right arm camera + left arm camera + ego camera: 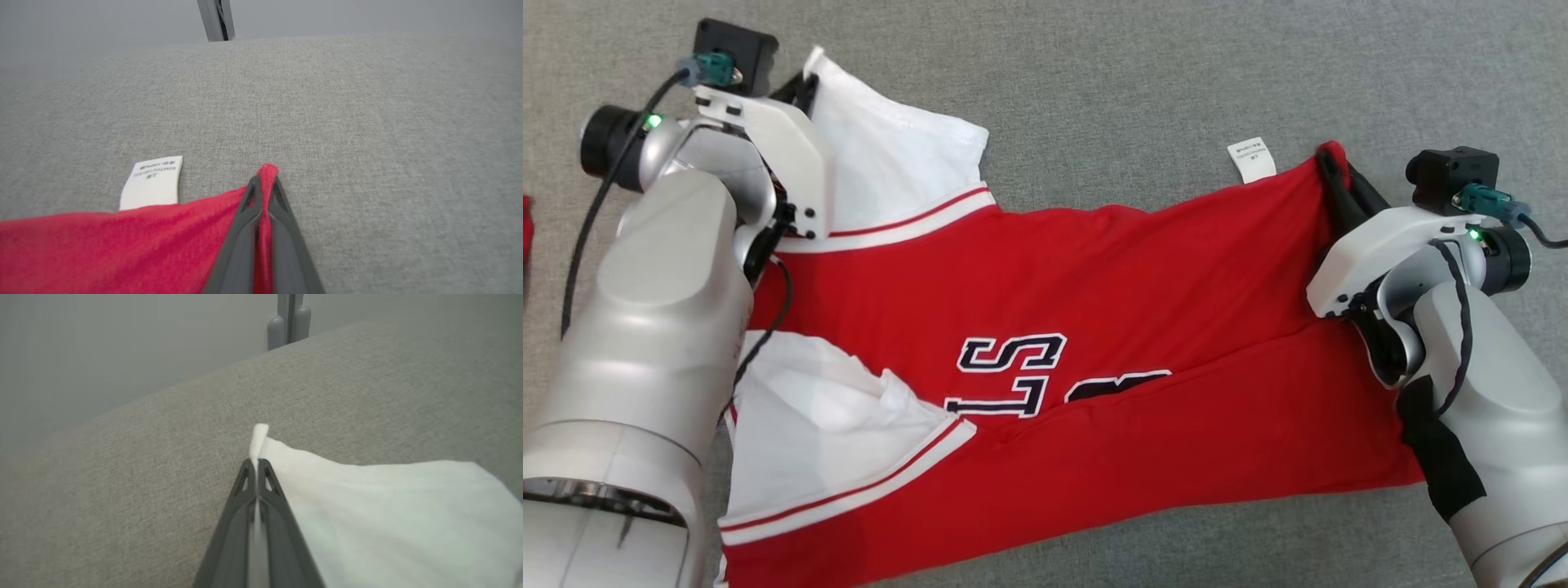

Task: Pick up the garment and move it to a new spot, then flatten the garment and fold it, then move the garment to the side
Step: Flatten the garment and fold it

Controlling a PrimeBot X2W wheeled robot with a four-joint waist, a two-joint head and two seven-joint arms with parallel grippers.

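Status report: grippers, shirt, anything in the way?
Left gripper shut on white sleeve of red-and-white fabric jersey. Right gripper shut on its red hem corner. Jersey stretched across grey woven surface. White care label beside hem.

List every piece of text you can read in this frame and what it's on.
"S": big navy letter, lying sideways, on the red garment; neighbouring letters are cut off by a fold.
White tag: small print, too blurred to read.

A fold hides half the lettering (pixel 1013 371) on the garment (pixel 1143 269); the label (pixel 1252 158) is unreadably small.
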